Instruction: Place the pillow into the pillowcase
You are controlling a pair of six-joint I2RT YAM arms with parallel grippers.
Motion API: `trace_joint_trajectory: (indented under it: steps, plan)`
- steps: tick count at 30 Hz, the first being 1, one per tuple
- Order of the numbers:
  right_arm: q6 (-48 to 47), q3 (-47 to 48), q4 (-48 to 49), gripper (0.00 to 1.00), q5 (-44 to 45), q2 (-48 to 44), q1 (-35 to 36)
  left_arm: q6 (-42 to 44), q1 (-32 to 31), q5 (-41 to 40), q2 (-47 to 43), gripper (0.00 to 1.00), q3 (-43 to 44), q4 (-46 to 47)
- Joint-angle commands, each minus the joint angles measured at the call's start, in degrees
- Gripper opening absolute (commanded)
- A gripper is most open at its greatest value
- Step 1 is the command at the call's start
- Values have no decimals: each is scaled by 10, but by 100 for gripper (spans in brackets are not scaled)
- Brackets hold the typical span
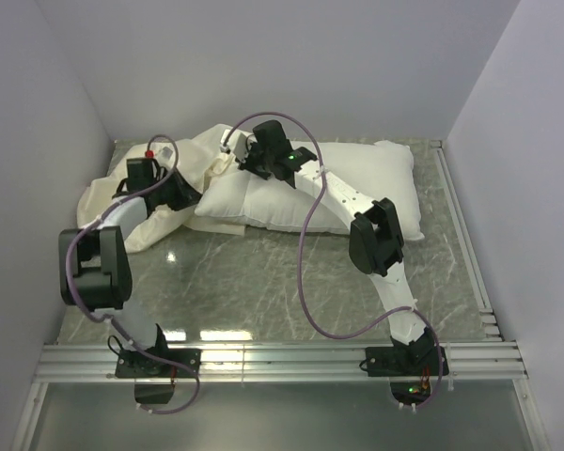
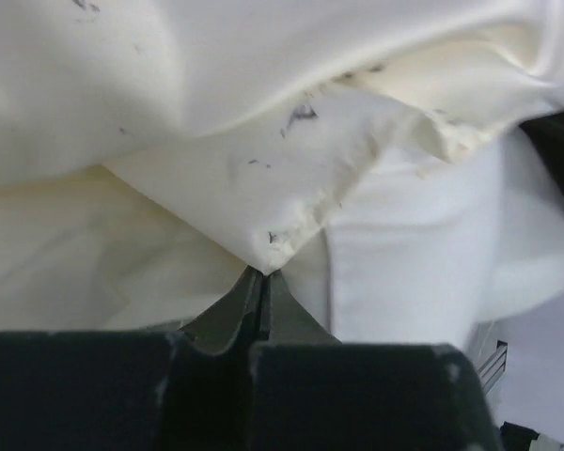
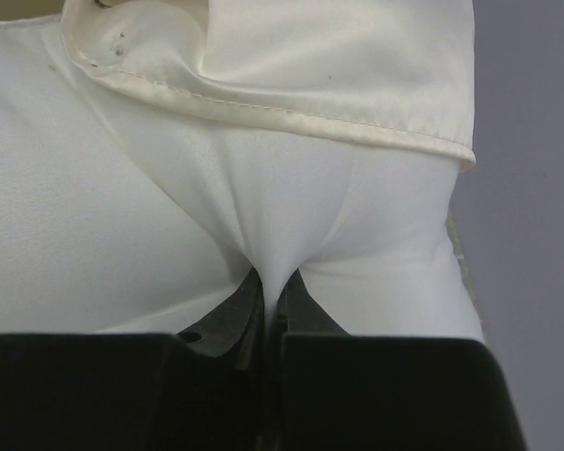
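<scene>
While right claw (image 3: 271, 287) pinches it, pillow (image 1: 376, 183) lies left-right, end toward pillowcase (image 1: 108, 199).

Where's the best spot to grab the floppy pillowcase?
Pinch the pillowcase on its stitched hem, coming in from the pillow end. The cloth is thin and limp, and that folded edge drapes over the pillow, likely its mouth.

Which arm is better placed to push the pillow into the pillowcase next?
Right, probably. The right tool pinches the pillow just short of the pillowcase hem; the left tool only holds a pillowcase corner.
</scene>
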Motion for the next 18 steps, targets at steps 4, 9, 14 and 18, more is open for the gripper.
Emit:
trace_joint_trajectory:
  steps: [4, 9, 14, 18]
  plan:
    - [3, 18, -26, 0, 36, 12, -15, 104, 22, 15, -78, 0, 28, -154]
    - [8, 12, -26, 0, 47, 13, -15, 169, 30, 12, -114, 0, 50, -256]
    - [15, 37, -45, 0, 58, 30, -15, 276, 32, 31, -129, 0, 99, -363]
    - [6, 36, -38, 0, 76, 31, -11, 346, 44, 96, -133, 0, 145, -421]
